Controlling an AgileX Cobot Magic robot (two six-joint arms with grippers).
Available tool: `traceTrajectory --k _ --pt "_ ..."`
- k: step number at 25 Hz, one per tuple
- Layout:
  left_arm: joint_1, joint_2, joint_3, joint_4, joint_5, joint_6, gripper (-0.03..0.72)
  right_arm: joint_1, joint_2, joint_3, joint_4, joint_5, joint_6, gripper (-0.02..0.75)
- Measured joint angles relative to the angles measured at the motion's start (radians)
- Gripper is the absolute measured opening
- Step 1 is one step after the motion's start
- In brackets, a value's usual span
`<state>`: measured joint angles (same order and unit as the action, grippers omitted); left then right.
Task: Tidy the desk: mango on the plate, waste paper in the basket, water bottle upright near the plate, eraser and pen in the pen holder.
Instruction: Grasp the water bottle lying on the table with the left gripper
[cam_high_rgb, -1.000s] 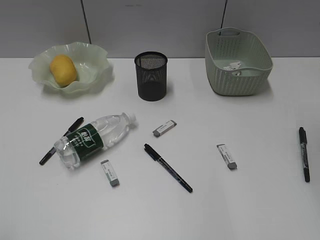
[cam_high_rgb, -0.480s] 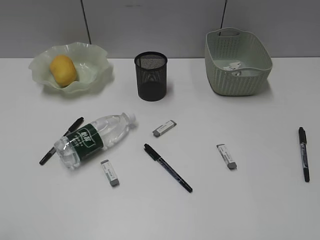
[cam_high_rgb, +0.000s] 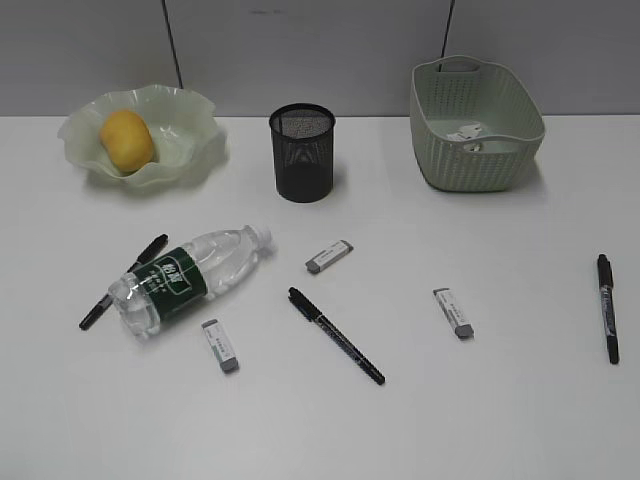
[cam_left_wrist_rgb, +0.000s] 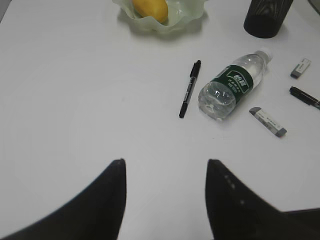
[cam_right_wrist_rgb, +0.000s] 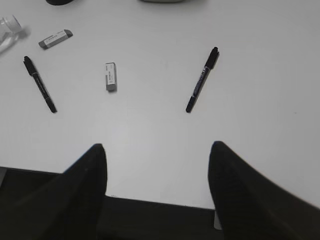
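Done: yellow-orange oval mango (cam_high_rgb: 126, 139) in wavy-rimmed pale green plate (cam_high_rgb: 190, 150); crumpled white waste paper (cam_high_rgb: 467, 133) in woven green basket (cam_high_rgb: 470, 165). Left: clear green-labelled water bottle (cam_high_rgb: 190, 277) lying flat, pens and erasers loose. Both pincers gaping, empty.

Neither arm appears in the exterior view; only the two wrist cameras show the robot. In the left wrist view, the left gripper (cam_left_wrist_rgb: 165, 197) hangs above the desk (cam_left_wrist_rgb: 75, 100) with its two dark fingers (cam_left_wrist_rgb: 107, 200) spread apart, nothing between them, tips pointing toward the far side. In the right wrist view, the right gripper (cam_right_wrist_rgb: 157, 192) hovers over the near edge of the desk, its two dark fingers (cam_right_wrist_rgb: 87, 190) parted wider and empty. How high either gripper hangs is hard to judge.
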<state>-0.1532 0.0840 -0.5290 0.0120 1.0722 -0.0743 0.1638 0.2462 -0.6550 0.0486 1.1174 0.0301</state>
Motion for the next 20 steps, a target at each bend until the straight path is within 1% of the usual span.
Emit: traceTrajectory --k 7,11,14,20 --pt "0.000 0.000 0.000 -0.003 0.000 0.000 0.391 0.000 -0.115 0.003 -0.049 0.088 0.000 0.505" --pt "0.000 0.000 0.000 -0.007 -0.001 0.000 0.391 0.000 -0.122 0.041 -0.080 0.091 0.000 0.503" --pt "0.000 0.000 0.000 -0.005 -0.001 0.000 0.391 0.000 -0.122 0.083 -0.082 0.091 0.000 0.502" --pt "0.000 0.004 -0.001 -0.005 -0.006 0.000 0.395 0.000 -0.122 0.090 -0.082 0.087 0.000 0.502"
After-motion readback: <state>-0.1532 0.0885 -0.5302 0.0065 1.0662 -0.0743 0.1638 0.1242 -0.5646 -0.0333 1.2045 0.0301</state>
